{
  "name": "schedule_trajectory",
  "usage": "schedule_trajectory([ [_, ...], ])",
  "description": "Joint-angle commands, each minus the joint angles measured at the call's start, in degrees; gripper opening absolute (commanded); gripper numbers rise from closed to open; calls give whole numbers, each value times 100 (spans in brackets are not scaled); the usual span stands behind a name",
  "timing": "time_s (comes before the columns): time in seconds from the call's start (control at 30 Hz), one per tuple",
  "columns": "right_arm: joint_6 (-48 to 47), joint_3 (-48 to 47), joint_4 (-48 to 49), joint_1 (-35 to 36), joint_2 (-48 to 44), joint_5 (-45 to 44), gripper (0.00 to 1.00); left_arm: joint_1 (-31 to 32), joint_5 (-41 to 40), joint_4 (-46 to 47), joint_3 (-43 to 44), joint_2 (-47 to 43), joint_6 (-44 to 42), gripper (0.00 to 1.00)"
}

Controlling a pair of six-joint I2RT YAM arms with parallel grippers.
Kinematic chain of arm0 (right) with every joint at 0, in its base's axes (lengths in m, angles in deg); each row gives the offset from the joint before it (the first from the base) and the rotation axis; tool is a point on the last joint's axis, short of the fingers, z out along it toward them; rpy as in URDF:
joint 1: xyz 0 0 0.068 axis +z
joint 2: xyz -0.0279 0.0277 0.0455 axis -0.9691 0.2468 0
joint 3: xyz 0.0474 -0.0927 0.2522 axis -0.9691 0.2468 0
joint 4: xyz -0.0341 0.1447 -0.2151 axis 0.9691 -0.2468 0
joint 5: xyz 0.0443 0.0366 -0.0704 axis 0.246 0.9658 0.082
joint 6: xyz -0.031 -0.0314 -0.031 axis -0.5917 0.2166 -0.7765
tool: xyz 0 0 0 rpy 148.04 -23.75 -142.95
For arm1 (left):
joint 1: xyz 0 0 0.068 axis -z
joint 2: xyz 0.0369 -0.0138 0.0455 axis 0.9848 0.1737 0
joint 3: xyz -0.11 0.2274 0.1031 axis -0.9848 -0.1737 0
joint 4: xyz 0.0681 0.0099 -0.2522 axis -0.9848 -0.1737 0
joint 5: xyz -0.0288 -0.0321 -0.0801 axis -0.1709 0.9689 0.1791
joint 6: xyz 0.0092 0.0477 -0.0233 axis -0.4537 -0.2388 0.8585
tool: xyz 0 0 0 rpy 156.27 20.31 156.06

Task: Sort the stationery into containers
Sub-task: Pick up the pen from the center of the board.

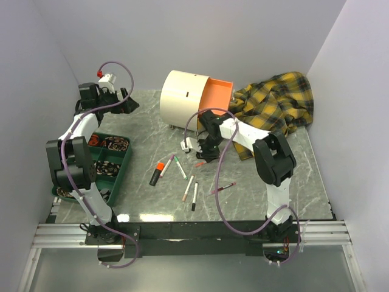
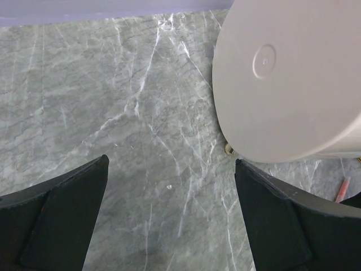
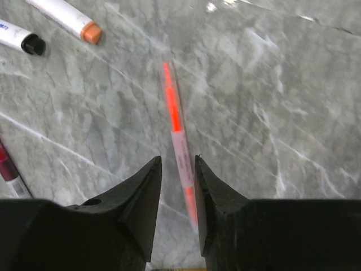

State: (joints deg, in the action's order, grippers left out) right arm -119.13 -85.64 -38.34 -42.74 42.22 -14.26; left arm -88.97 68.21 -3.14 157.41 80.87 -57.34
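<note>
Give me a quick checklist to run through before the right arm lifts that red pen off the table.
1. Red pen lies between the fingers of the right gripper: ok.
2. Firm grip on the pen: not yet; the jaws are still closing, and the wrist view shows a gap between the left finger and the pen.
3. Nearby white pen clear of the fingers: ok.
4. Orange drawer pulled open to receive it: ok.
5. Left gripper open, holding nothing, beside the cabinet and away from the pen: ok.
</note>
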Motion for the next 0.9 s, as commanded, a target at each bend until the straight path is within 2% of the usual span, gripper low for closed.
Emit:
schedule_trajectory([
  [0.0,-42,335,286,227,-30,-179,36,1,127,262,24,-120,88,99],
  [0.23,143,520,602,429,31,-566,32,10,171,341,42,-32,210,100],
  [0.33,266,476,532,438,145,-662,24,10,215,350,59,3,237,99],
  [0.47,345,582,410,421,-21,-593,4,10,241,316,130,30,237,99],
  [0.57,380,346,-73,307,-582,-191,1,-8,302,157,261,47,167,99],
  [0.63,486,-469,-476,132,-785,100,0,-26,399,122,340,39,149,99],
  [0.67,382,-891,-1166,-87,-760,528,0,-43,469,61,376,47,97,99],
  [0.7,372,-1878,-1521,-202,-716,750,0,-34,496,34,437,82,44,99],
  [0.73,337,-2401,-2282,-299,-577,935,0,-43,505,34,481,100,9,99],
  [0.77,154,-2902,-2629,-361,-506,1076,0,-43,496,-114,507,126,-52,99],
  [0.8,117,-3743,-2919,-440,-444,1156,0,-43,479,-133,560,170,-97,99],
  [0.87,247,-4303,-3142,-528,-478,1139,0,-43,452,-151,604,266,-193,99],
])
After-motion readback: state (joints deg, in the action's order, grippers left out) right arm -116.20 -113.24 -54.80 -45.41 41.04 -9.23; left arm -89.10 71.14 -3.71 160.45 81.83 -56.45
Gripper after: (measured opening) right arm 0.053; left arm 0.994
